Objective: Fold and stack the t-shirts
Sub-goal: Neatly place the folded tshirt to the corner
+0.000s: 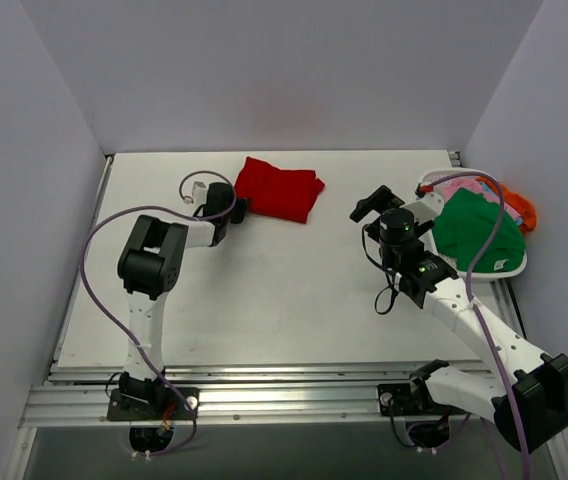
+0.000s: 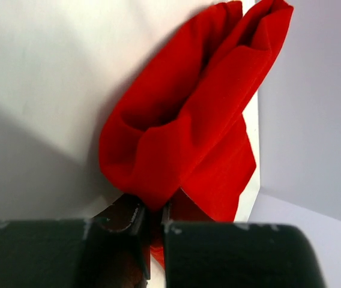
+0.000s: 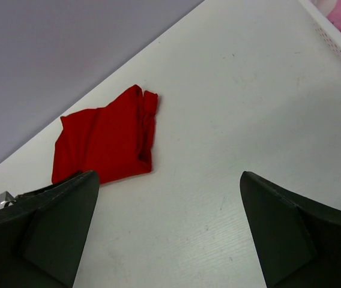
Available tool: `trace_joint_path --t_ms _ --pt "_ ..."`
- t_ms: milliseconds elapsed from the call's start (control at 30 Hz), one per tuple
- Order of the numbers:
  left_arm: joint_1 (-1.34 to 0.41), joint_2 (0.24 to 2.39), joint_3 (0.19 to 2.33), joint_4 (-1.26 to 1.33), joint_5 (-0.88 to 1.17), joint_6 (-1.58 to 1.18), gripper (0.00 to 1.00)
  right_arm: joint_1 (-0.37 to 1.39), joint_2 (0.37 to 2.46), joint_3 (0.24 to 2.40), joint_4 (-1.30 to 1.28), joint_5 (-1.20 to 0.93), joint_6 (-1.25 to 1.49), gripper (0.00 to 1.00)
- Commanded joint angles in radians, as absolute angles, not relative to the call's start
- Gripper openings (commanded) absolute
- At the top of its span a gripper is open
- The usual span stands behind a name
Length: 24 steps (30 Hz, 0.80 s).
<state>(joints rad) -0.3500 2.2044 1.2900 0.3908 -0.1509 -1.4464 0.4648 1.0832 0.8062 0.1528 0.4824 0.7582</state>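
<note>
The left gripper (image 2: 152, 223) is clamped on the nine-o'clock edge of the red t-shirt (image 1: 279, 188), seen roughly folded at twelve o'clock on the table (image 1: 264, 300). The right gripper (image 1: 369, 204) is held wide open, empty. At three o'clock, the green t-shirt (image 1: 474, 232), pink t-shirt (image 1: 472, 184) and orange t-shirt (image 1: 522, 208) are heaped in the basket (image 1: 512, 266), so most of the work is judged left.

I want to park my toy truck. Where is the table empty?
The white middle of the table is bare, between the left arm and the right arm, nearer than the red t-shirt. Crowded: the far right, where the basket is heaped with shirts, and the far side where the left arm pinches the red t-shirt.
</note>
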Motion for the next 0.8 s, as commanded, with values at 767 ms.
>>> trace_joint_path --t_ms 767 --pt "0.274 2.183 1.669 -0.15 -0.116 -0.916 0.02 0.451 1.163 0.772 0.285 0.405 0.765 0.99"
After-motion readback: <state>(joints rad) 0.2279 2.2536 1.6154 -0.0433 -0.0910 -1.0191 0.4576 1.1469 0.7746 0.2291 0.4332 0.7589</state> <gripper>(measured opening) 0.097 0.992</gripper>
